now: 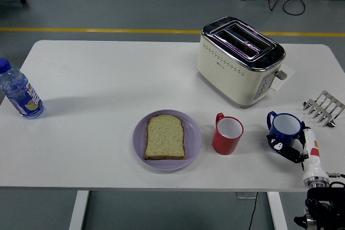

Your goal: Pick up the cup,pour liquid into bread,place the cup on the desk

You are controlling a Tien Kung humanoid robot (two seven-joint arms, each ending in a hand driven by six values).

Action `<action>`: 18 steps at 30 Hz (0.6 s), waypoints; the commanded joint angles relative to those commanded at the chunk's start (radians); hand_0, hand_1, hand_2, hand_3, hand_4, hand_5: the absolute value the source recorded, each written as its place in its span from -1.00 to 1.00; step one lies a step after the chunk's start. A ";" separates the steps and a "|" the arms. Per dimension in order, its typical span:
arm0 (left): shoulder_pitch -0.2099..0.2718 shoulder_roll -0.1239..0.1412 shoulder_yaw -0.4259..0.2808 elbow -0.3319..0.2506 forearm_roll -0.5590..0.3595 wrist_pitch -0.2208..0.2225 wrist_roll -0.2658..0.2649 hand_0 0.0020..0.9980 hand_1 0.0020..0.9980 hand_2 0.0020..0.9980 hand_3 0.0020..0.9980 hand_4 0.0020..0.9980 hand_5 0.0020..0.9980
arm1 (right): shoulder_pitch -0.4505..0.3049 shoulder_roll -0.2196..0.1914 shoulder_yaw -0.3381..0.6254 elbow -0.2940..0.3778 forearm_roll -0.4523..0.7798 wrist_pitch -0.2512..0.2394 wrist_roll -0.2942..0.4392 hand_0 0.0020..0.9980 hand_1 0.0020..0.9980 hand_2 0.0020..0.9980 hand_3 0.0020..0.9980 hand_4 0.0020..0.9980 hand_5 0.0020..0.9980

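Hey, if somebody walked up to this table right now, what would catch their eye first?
Probably the cream and chrome toaster at the back right, the biggest thing there. Next, the slice of bread on a purple plate near the front middle, with a red cup just to its right. At the front right, the right robot hand is wrapped around a blue cup.
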 joint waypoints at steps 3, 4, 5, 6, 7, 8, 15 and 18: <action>0.001 0.000 0.000 0.000 -0.001 0.000 0.000 0.27 0.29 0.31 0.02 -0.52 0.70 | 0.002 -0.001 -0.001 -0.001 -0.018 -0.004 -0.012 0.14 0.02 0.44 0.94 0.56 -0.93; 0.001 0.000 0.000 0.000 -0.001 0.000 0.000 0.27 0.29 0.31 0.02 -0.52 0.70 | 0.002 -0.001 -0.001 -0.001 -0.019 -0.004 -0.012 0.14 0.02 0.44 0.94 0.56 -0.93; 0.001 0.000 0.000 0.000 -0.001 0.000 0.000 0.27 0.29 0.31 0.02 -0.52 0.70 | 0.002 0.000 0.001 -0.002 -0.029 -0.004 -0.022 0.14 0.02 0.44 0.94 0.56 -0.93; 0.001 0.000 0.000 0.000 -0.001 0.000 0.000 0.27 0.29 0.31 0.02 -0.52 0.70 | 0.003 0.000 0.002 -0.003 -0.034 -0.004 -0.026 0.14 0.02 0.44 0.94 0.56 -0.93; 0.001 0.000 0.000 0.000 -0.001 0.000 0.000 0.27 0.29 0.31 0.02 -0.52 0.70 | 0.004 0.000 0.003 -0.003 -0.045 -0.002 -0.033 0.21 0.07 0.55 1.00 0.79 -0.98; 0.002 0.000 0.000 0.000 -0.002 0.000 0.000 0.27 0.29 0.31 0.02 -0.52 0.70 | 0.004 0.000 0.004 -0.004 -0.054 -0.003 -0.036 0.21 0.07 0.55 1.00 0.79 -0.98; 0.001 0.000 -0.002 0.000 -0.001 -0.001 0.000 0.27 0.29 0.31 0.02 -0.52 0.70 | 0.004 0.000 0.007 0.000 -0.084 -0.010 -0.030 0.23 0.08 0.56 1.00 0.84 -1.00; 0.001 0.001 -0.002 0.000 0.000 0.000 0.000 0.27 0.29 0.31 0.02 -0.52 0.70 | 0.003 0.001 0.010 0.001 -0.086 -0.010 -0.026 0.23 0.08 0.56 1.00 0.84 -1.00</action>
